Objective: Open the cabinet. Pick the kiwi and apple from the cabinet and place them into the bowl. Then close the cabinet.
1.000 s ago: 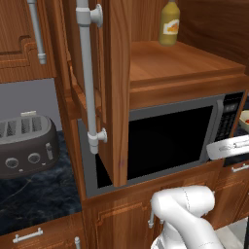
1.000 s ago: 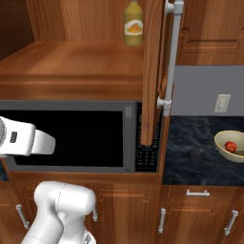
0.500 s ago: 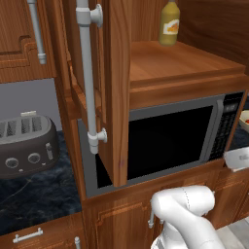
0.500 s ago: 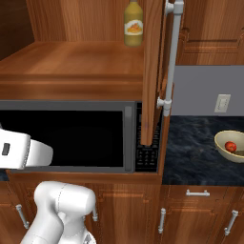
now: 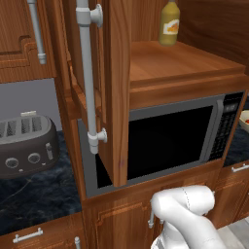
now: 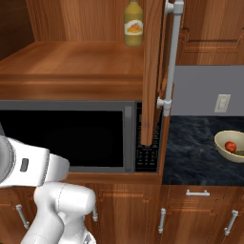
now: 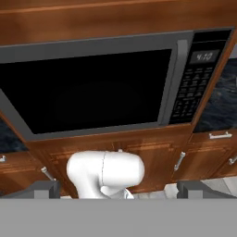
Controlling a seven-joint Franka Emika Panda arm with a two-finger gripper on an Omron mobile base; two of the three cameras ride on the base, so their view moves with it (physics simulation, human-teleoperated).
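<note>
The cabinet (image 5: 119, 97) stands open, both doors swung out edge-on, the right door (image 6: 151, 71) with its silver bar handle (image 6: 171, 57). Its shelf (image 6: 71, 62) carries a yellow bottle (image 6: 133, 23). The cream bowl (image 6: 232, 145) sits on the dark counter at the right with the red apple (image 6: 230, 146) inside it. The kiwi is hidden or too small to tell. My gripper (image 7: 119, 190) is open, fingertips (image 7: 44, 190) far apart with nothing between them, low in front of the microwave (image 7: 92, 88).
A microwave (image 5: 170, 141) fills the space under the cabinet shelf. A dark toaster (image 5: 24, 146) stands on the counter at the left. Low cabinets with short handles (image 6: 198, 193) run below. My white arm link (image 6: 28, 167) crosses the microwave's left side.
The arm has sunk lower: its white link has dropped in the right base view, and the hand has left the right edge of the left base view. The gripper stays open.
</note>
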